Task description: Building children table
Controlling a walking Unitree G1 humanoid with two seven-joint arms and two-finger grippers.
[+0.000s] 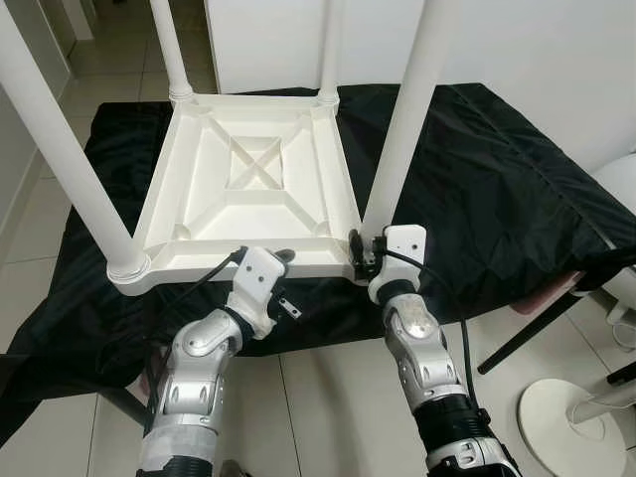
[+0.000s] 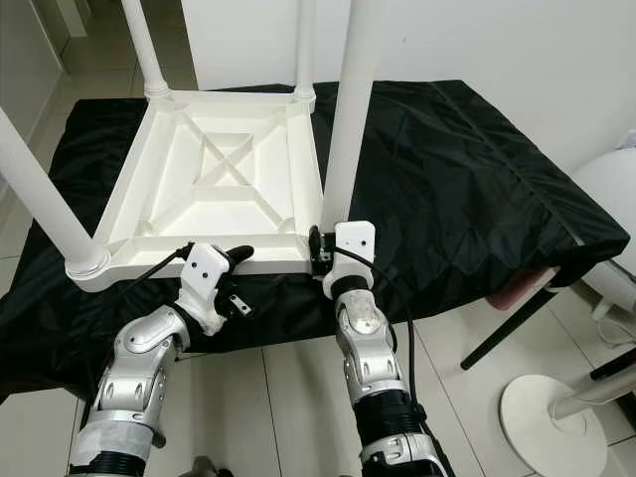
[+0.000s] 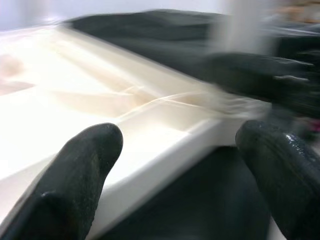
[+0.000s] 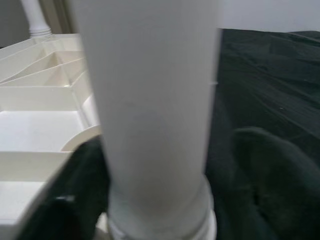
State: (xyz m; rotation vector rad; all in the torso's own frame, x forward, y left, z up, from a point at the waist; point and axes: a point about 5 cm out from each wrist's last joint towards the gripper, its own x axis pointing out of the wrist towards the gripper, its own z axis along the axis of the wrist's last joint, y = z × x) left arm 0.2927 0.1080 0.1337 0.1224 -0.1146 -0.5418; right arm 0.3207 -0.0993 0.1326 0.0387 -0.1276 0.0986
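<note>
Both arms point(image 1: 199, 373) were jointed silver metal with black cuffs, white wrist housings point(image 1: 260, 283), thin black cables point(image 2: 393, 298) and glossy black rubbery fingers point(image 3: 75, 180).

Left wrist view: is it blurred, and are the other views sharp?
Left wrist view: smeared, the white plastic tabletop edge and black fingers soft. Right wrist view: the white round table leg close and soft. Both eye views: sharp, evenly lit.

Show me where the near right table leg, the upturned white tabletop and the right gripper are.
near right table leg point(image 1: 402, 129), left eye view, middle of its shaft
upturned white tabletop point(image 1: 256, 162), left eye view, the crossed ribs at its centre
right gripper point(image 1: 360, 248), left eye view, fingers at the leg's base
</note>
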